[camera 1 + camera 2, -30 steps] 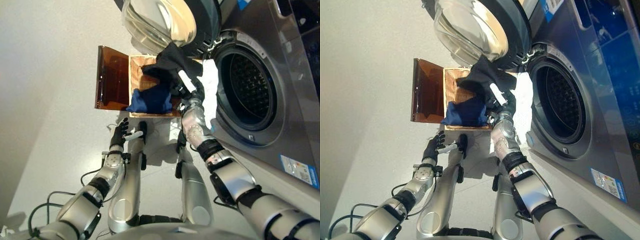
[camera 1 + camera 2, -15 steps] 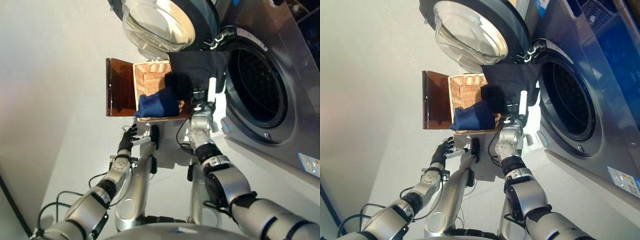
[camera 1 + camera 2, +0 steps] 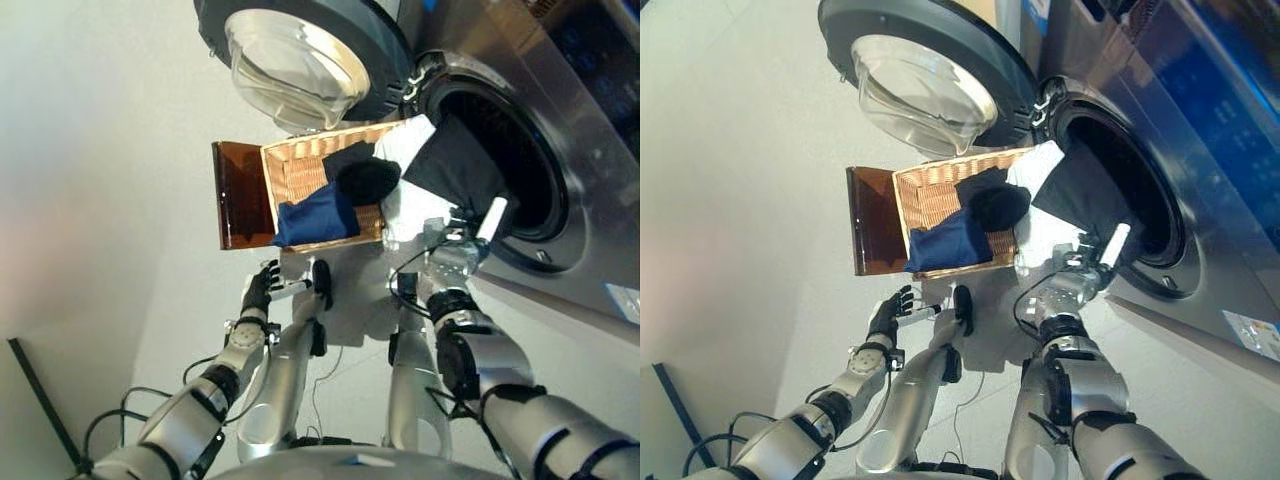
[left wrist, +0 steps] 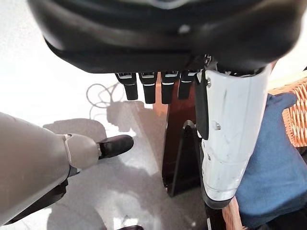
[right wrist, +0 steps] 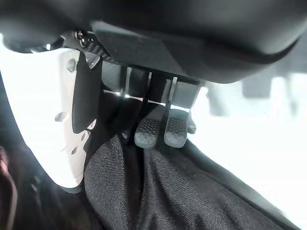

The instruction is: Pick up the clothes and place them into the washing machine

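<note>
My right hand point(image 3: 462, 238) is shut on a dark grey garment point(image 3: 455, 165) and holds it at the lower edge of the washing machine's drum opening point(image 3: 525, 150); the cloth hangs across the opening. In the right wrist view my fingers point(image 5: 158, 127) curl onto the grey cloth point(image 5: 182, 191). The wicker basket point(image 3: 300, 170) on the dark brown box point(image 3: 240, 195) holds a blue cloth point(image 3: 315, 215), a black cloth point(image 3: 365, 178) and a white cloth point(image 3: 405, 200) that drapes over its right side. My left hand point(image 3: 262, 290) is open and empty, low in front of the box.
The washing machine's round glass door point(image 3: 300, 60) stands wide open above the basket. The machine's grey front point(image 3: 590, 200) runs along the right. Pale floor point(image 3: 120, 200) lies to the left of the box.
My right hand has carried the dark garment from above the basket over to the drum opening. The camera has shifted. My left hand has stayed in place.
</note>
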You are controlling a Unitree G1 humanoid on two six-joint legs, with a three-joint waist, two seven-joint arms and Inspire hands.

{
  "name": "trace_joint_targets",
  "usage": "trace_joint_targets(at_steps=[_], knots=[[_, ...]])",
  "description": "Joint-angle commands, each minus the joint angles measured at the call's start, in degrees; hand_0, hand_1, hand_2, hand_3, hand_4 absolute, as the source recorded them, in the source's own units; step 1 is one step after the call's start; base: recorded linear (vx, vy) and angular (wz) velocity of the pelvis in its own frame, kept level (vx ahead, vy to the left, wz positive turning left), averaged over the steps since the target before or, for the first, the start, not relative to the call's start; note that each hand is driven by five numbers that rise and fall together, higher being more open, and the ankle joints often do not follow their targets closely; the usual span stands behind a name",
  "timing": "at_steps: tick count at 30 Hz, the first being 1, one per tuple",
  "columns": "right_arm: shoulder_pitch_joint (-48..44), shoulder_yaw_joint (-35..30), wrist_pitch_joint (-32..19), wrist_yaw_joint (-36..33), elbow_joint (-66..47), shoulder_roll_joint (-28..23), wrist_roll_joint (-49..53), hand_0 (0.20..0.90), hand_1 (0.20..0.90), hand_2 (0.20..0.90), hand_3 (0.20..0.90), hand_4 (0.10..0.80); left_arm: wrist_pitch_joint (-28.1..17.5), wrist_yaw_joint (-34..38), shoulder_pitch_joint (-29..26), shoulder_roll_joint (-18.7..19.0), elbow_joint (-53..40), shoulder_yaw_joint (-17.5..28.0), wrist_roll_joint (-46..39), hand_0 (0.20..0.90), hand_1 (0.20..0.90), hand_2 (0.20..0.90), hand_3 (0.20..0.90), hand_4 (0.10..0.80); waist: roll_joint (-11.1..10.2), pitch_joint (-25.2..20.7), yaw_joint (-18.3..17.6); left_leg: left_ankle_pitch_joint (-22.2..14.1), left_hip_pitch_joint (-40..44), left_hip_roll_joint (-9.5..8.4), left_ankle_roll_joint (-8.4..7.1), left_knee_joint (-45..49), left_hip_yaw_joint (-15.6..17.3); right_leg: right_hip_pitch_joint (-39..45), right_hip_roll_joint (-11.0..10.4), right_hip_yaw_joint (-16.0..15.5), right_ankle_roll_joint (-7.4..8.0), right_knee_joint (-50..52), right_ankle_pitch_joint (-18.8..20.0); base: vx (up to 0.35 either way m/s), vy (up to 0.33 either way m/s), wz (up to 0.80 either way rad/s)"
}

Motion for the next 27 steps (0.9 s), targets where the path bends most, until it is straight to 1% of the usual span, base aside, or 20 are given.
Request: trace_joint_targets(at_steps=[1,2,3,5,6,7,14,17,18,19,21,22,24,27], knots=[[-2.02,-2.52,-3.06,0.21,-1.80,-7.63,-0.65,0.200,0.200,0.200,0.200,0.300,-2.46,-0.09,0.71,-0.30,1.26,0.01,0.06,0.900,0.900,0.900,0.900,0.800,1.66,-1.83,-0.24,-2.65,-2.09,1.95,-6.02,1.48,-2.27,2.49,-2.55,-0.60,-0.88,7.07,-8.38,-0.006,0.002,-0.06],[-2.44,-2.67,-2.65,-0.07,-1.17,-8.96,-0.84,0.200,0.200,0.200,0.200,0.300,-2.48,-0.23,0.92,-0.20,1.06,-0.10,0.08,0.900,0.900,0.900,0.900,0.800,1.83,-1.87,-0.20,-2.61,-2.21,1.98,-6.05,1.46,-2.14,2.31,-2.53,-0.53,-0.90,7.08,-8.34,-0.010,-0.001,-0.03],[-3.55,-2.30,-2.08,-0.69,-0.08,-11.34,-1.77,0.200,0.200,0.200,0.200,0.300,-2.69,-0.51,1.44,0.12,0.65,-0.24,0.01,0.900,0.900,0.900,0.900,0.800,2.23,-1.87,-0.11,-2.60,-2.36,1.92,-6.11,1.44,-1.97,1.88,-2.45,-0.27,-0.91,7.21,-8.33,0.000,0.000,0.00],[-4.67,-1.90,-1.60,-1.08,0.71,-12.77,-2.23,0.200,0.200,0.200,0.200,0.300,-2.71,-0.66,1.76,0.11,0.25,-0.40,-0.09,0.900,0.900,0.900,0.900,0.800,2.58,-1.87,0.03,-2.52,-2.46,1.92,-6.14,1.30,-1.78,1.61,-2.43,-0.09,-0.91,7.23,-8.31,-0.006,-0.010,-0.06],[-6.38,-0.87,-0.93,-1.68,1.45,-15.09,-3.36,0.200,0.200,0.200,0.200,0.300,-2.93,-0.90,2.29,0.49,-0.42,-0.51,-0.20,0.900,0.900,0.900,0.900,0.800,2.97,-1.78,0.22,-2.39,-2.62,1.91,-6.19,1.19,-1.58,1.20,-2.42,0.16,-0.98,7.34,-8.27,-0.008,-0.015,-0.08],[-6.60,-0.79,-0.83,-1.77,1.63,-15.30,-3.44,0.200,0.200,0.200,0.200,0.300,-2.93,-0.90,2.29,0.42,-0.52,-0.48,-0.21,0.900,0.900,0.900,0.900,0.800,3.06,-1.76,0.24,-2.37,-2.65,1.93,-6.19,1.17,-1.53,1.10,-2.41,0.23,-0.98,7.39,-8.26,-0.016,-0.022,-0.08],[-14.81,3.20,0.62,-3.66,2.50,-21.95,-6.34,0.200,0.200,0.200,0.200,0.300,-3.67,-1.95,4.57,1.40,-4.36,-1.68,-0.44,0.900,0.900,0.900,0.900,0.800,5.13,-1.22,1.20,-1.87,-3.48,2.10,-6.40,0.56,-0.21,-1.30,-2.23,1.36,-1.07,8.29,-8.50,-0.003,-0.018,-0.09],[-18.42,5.38,1.01,-4.22,2.60,-23.58,-7.49,0.200,0.200,0.200,0.200,0.300,-3.82,-2.26,4.86,1.45,-5.07,-2.26,-0.82,0.900,0.900,0.900,0.900,0.800,5.87,-1.36,1.60,-1.52,-3.84,2.22,-6.49,0.14,0.28,-2.56,-2.01,1.95,-1.17,8.92,-8.60,0.022,-0.023,-0.05],[-21.16,6.99,1.17,-4.66,2.62,-24.39,-8.30,0.200,0.200,0.200,0.200,0.300,-3.82,-2.32,5.09,1.57,-5.23,-2.81,-0.61,0.900,0.900,0.900,0.900,0.800,6.15,-1.55,1.87,-1.66,-3.76,2.19,-6.65,-0.13,0.49,-3.07,-1.93,2.19,-1.22,9.39,-9.07,0.000,0.000,0.00],[-21.39,7.12,1.19,-4.74,2.68,-24.45,-8.36,0.200,0.200,0.200,0.200,0.300,-3.83,-2.32,5.01,1.50,-5.26,-2.73,-0.61,0.900,0.900,0.900,0.900,0.800,6.24,-1.48,1.89,-1.30,-3.98,2.28,-6.61,-0.19,0.56,-3.37,-1.81,2.28,-1.25,9.43,-8.74,0.046,-0.012,-0.02],[-23.71,8.07,0.96,-4.87,2.25,-25.19,-8.42,0.200,0.200,0.200,0.200,0.300,-3.88,-2.30,5.23,1.60,-5.79,-3.15,-0.70,0.900,0.900,0.900,0.900,0.800,6.49,-1.77,2.23,-1.55,-3.78,2.16,-6.72,-0.49,0.59,-3.55,-1.86,2.45,-1.23,9.69,-9.27,0.024,-0.016,-0.07],[-25.09,8.43,0.62,-5.00,1.80,-25.35,-8.39,0.200,0.200,0.200,0.200,0.300,-3.94,-2.24,4.99,1.64,-5.92,-3.18,-0.73,0.900,0.900,0.900,0.900,0.800,6.78,-1.84,2.45,-1.00,-4.18,2.34,-6.75,-0.66,0.71,-4.24,-1.59,2.65,-1.31,9.92,-8.98,0.024,-0.022,-0.13],[-27.23,8.96,-0.49,-5.28,0.75,-25.77,-8.00,0.200,0.200,0.200,0.200,0.300,-4.04,-2.14,4.87,1.64,-6.01,-3.37,-0.91,0.900,0.900,0.900,0.900,0.800,6.95,-2.16,2.74,-1.25,-4.09,2.25,-6.89,-0.81,0.70,-4.52,-1.52,2.72,-1.41,10.40,-9.70,0.039,-0.022,-0.12],[-30.54,8.86,-2.73,-5.78,-0.82,-26.67,-6.82,0.200,0.200,0.200,0.200,0.300,-4.26,-1.89,4.61,1.71,-6.16,-3.73,-1.19,0.900,0.900,0.900,0.900,0.800,7.49,-2.60,3.22,-0.77,-4.35,2.27,-7.00,-1.09,0.69,-5.18,-1.42,2.77,-1.48,10.97,-9.76,0.018,-0.007,-0.01]])
